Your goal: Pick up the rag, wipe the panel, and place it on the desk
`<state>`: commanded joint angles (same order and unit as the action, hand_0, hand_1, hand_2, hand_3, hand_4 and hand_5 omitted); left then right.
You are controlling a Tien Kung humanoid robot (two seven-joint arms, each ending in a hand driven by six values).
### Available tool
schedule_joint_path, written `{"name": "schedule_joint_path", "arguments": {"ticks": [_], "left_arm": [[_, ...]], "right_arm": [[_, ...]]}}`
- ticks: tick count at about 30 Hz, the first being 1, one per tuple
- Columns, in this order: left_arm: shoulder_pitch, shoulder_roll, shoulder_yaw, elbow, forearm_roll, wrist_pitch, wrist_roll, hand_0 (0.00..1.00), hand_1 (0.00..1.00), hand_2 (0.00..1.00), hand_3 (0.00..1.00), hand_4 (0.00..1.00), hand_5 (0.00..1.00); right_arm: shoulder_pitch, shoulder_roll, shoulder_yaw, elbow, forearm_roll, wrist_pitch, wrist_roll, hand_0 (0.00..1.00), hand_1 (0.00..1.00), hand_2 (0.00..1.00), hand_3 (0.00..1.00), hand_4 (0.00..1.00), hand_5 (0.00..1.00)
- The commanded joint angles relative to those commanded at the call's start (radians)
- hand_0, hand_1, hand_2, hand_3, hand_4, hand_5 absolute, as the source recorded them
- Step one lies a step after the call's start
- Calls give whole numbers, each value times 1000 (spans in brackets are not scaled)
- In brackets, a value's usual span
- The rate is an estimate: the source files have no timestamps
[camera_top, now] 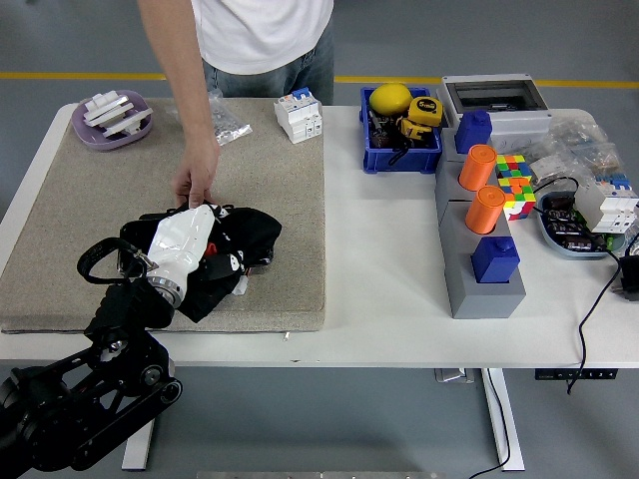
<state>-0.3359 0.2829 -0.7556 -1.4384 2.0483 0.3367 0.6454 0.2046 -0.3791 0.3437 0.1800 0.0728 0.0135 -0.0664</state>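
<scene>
My left hand (192, 239), white with a black arm, comes in from the lower left. It is shut on a black rag (250, 234) and presses it onto a dark panel lying on the beige mat (270, 170). The rag and my hand hide almost all of the panel; a bit of its right edge shows, with a white plug. A person stands at the far side, and one hand (196, 184) rests on the panel's far edge, touching it just above my hand. My right arm is out of view.
On the mat are a purple bowl (110, 120), a plastic bag (228, 122) and a white breaker (300, 115). To the right stand a blue bin (401, 145), a grey stand (477, 269) with orange cylinders and blue blocks, a colour cube (517, 185) and cables.
</scene>
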Motion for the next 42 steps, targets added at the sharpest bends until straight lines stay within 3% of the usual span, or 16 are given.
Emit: {"name": "schedule_joint_path", "arguments": {"ticks": [29,42], "left_arm": [[105,112,-209,25,60,-12,0,193,175,530,517,214,2],[140,132,-274,22,79,-13,0,192,173,530,517,214,2]], "right_arm": [[-9,-7,42,0,-27,0,-2,709,494,631,618,998,555],[-11,-8,62,0,-40,-1,-2,709,494,631,618,998,553]]}}
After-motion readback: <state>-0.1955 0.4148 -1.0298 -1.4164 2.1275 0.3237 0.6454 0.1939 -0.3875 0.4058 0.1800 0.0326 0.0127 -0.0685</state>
